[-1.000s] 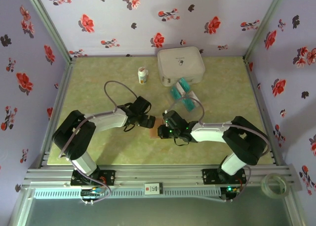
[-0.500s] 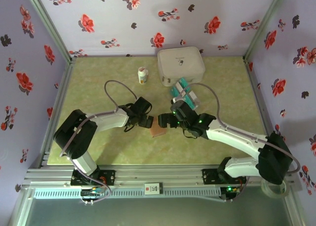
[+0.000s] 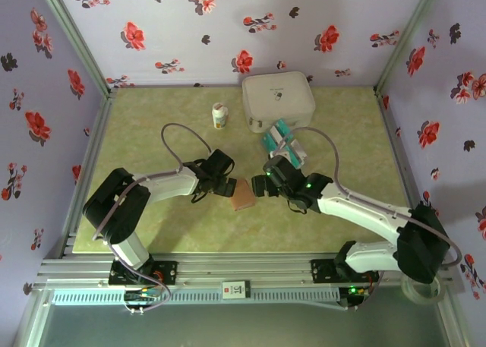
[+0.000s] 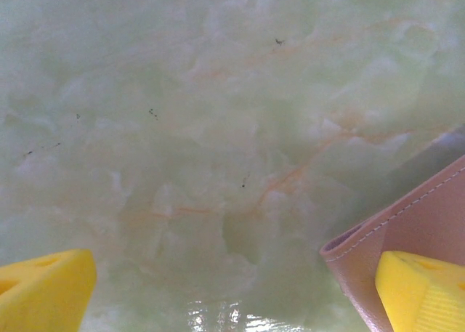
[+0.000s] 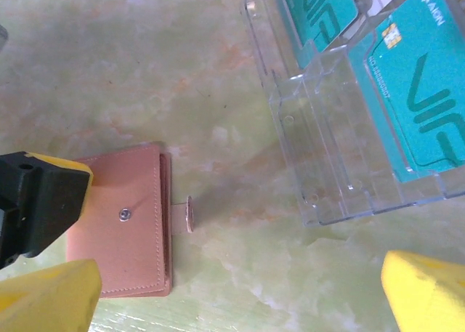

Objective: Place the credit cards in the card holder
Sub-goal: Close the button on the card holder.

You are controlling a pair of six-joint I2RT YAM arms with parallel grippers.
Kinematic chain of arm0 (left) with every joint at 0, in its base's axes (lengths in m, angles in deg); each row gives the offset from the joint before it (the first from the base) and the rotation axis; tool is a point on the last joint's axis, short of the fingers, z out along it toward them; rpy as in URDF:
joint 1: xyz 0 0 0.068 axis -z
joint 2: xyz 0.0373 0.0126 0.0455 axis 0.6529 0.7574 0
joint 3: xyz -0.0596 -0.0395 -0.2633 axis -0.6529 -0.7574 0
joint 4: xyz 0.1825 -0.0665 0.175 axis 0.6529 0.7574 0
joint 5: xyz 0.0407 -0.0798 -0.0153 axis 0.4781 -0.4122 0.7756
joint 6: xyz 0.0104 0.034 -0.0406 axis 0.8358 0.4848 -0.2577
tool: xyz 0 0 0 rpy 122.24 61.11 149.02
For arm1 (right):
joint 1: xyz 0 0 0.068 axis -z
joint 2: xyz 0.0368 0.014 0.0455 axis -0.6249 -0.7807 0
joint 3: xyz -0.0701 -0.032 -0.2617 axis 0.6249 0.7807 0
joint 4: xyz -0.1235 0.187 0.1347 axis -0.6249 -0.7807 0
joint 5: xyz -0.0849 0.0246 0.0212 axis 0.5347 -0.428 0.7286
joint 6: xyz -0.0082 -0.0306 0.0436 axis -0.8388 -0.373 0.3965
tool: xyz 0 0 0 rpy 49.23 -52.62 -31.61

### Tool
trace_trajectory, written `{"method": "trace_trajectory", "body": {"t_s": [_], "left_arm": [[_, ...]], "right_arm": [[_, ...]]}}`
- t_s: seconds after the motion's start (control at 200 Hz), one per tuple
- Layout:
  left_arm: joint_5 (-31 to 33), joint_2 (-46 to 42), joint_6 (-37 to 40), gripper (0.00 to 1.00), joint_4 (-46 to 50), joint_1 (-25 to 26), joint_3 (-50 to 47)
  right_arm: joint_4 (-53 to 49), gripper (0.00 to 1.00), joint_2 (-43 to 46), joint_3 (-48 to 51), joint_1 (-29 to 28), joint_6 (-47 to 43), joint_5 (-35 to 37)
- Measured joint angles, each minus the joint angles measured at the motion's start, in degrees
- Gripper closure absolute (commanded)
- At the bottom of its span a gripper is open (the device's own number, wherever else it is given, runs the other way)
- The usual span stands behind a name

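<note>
**Lying shut: small brown leather-like card holder (image 5: pixel 127 223)**

It rests on the pale green marbled table (image 3: pixel 152 127), snap tab (image 5: pixel 185 216) sticking out. The left gripper (image 4: pixel 232 281) has its yellow fingers (image 4: pixel 43 288) spread, one at the holder's corner. The right gripper (image 5: pixel 240 292) is spread too, empty. Teal-green rectangular credit cards (image 5: pixel 429 92) sit in a clear plastic tray (image 5: pixel 320 172) just beside.

The card holder (image 3: pixel 244 199) lies between the left gripper (image 3: pixel 230 187) and the right gripper (image 3: pixel 259 186), with the credit cards (image 3: pixel 282 141) farther back beside a white case (image 3: pixel 278 100).
</note>
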Motion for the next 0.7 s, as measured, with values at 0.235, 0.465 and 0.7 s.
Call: {"method": "trace_trajectory", "body": {"t_s": [0.235, 0.465, 0.7], "left_arm": [[0.02, 0.07, 0.00, 0.00, -0.09, 0.00, 0.00], [0.24, 0.09, 0.02, 0.00, -0.28, 0.15, -0.07], [0.46, 0.09, 0.02, 0.00, -0.42, 0.26, -0.11]], "right_arm": [[0.00, 0.19, -5.09, -1.81, 1.16, -0.63, -2.23], [2.03, 0.46, -9.40, -2.12, 6.56, -0.26, -8.76], [3.04, 0.54, -15.23, -5.33, 8.15, -0.37, -14.60]]}}
